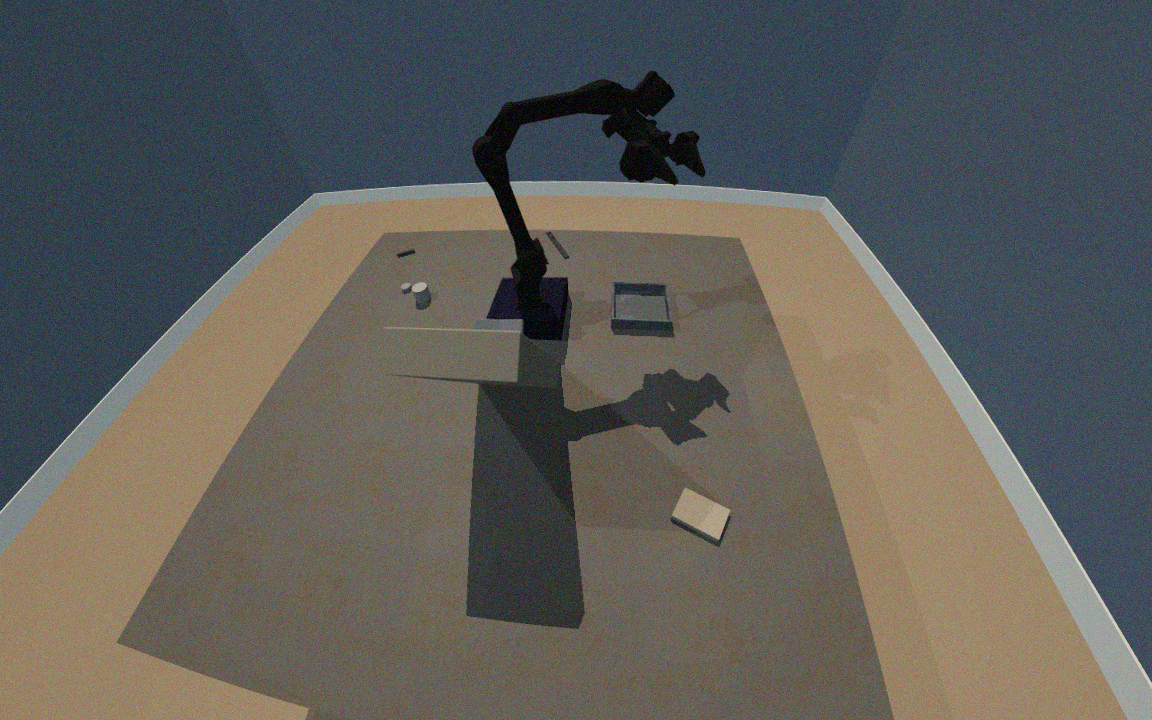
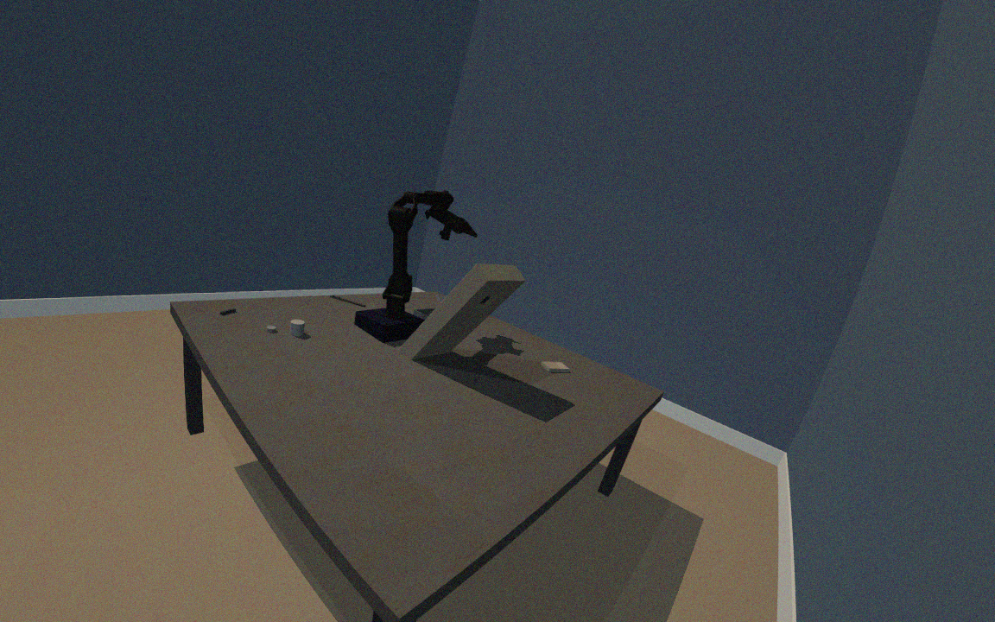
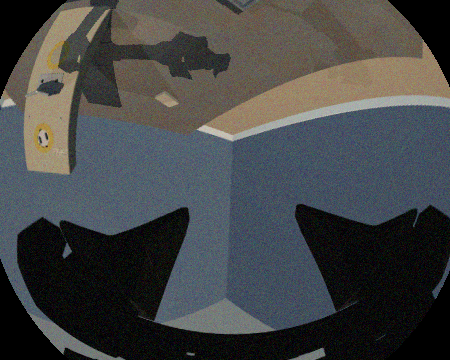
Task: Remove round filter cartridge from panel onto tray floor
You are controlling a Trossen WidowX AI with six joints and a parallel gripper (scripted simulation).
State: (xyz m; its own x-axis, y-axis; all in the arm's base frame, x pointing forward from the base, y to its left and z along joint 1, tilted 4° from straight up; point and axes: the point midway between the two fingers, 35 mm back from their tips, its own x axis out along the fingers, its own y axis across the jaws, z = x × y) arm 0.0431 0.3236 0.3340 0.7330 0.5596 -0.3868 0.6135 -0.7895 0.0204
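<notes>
The service panel [image 1: 450,356] [image 2: 451,318] [image 3: 49,112] stands tilted in front of the arm's base; the top and exterior views see its back and side. The round filter cartridge [image 3: 43,138] shows a pale face with two dark slots inside a yellow ring, near the panel's lower end in the wrist view. It looks seated in the panel. The grey tray [image 1: 642,326] [image 3: 241,7] stands beside the base and looks empty. My gripper [image 1: 689,178] [image 2: 476,234] [image 3: 243,212] is open and empty, high in the air, clear of the panel and above the tray's height.
A metal bracket with a dark part [image 3: 50,86] sits on the panel face near a second, shaded yellow ring [image 3: 51,59]. A cream block [image 1: 701,514] [image 2: 555,366] [image 3: 167,99] lies on the table. A white cylinder [image 1: 421,291] [image 2: 297,327] and a dark bar [image 1: 557,245] lie near the base.
</notes>
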